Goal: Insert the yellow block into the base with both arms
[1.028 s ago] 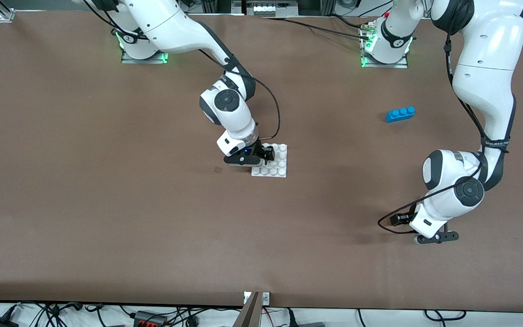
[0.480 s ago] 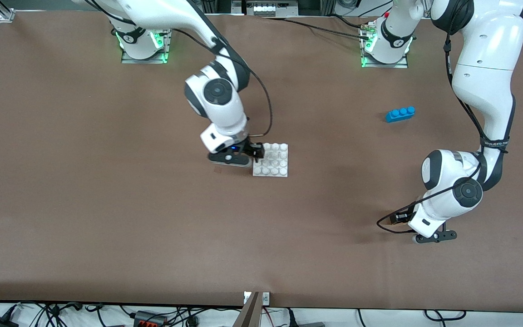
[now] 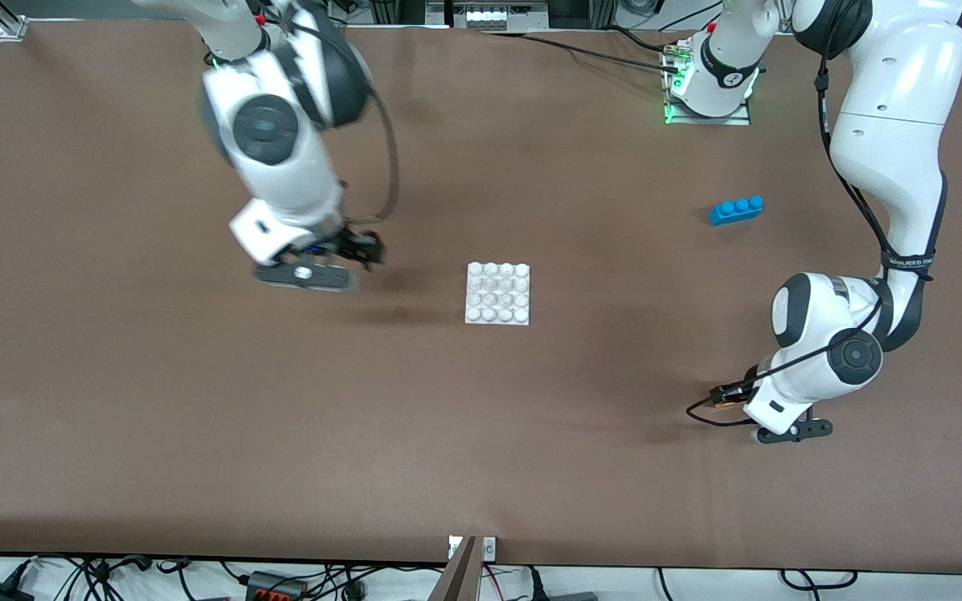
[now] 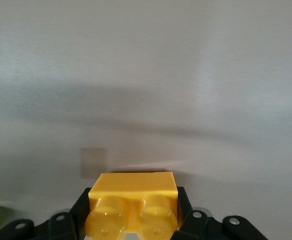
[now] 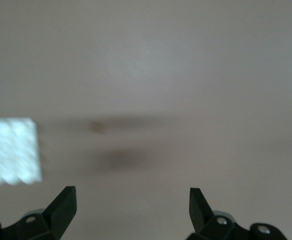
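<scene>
- The left gripper [image 3: 740, 406], low at the left arm's end of the counter [image 3: 113, 434], has its jaws clamped on the yellow block [image 4: 132, 210] (studs facing the wrist camera).
- The right gripper [image 3: 346, 259] hangs over bare counter beside the white base [image 3: 497, 293], jaws wide apart, holding nothing.
- A blue brick [image 3: 736, 209] lies near the left arm's base.

I'm looking at the brown table [image 3: 197, 417]; the white base [image 3: 497, 293] is lying flat near its middle; a blue brick [image 3: 736, 209] is sitting well apart from it — toward the left arm's end, farther from the camera.
</scene>
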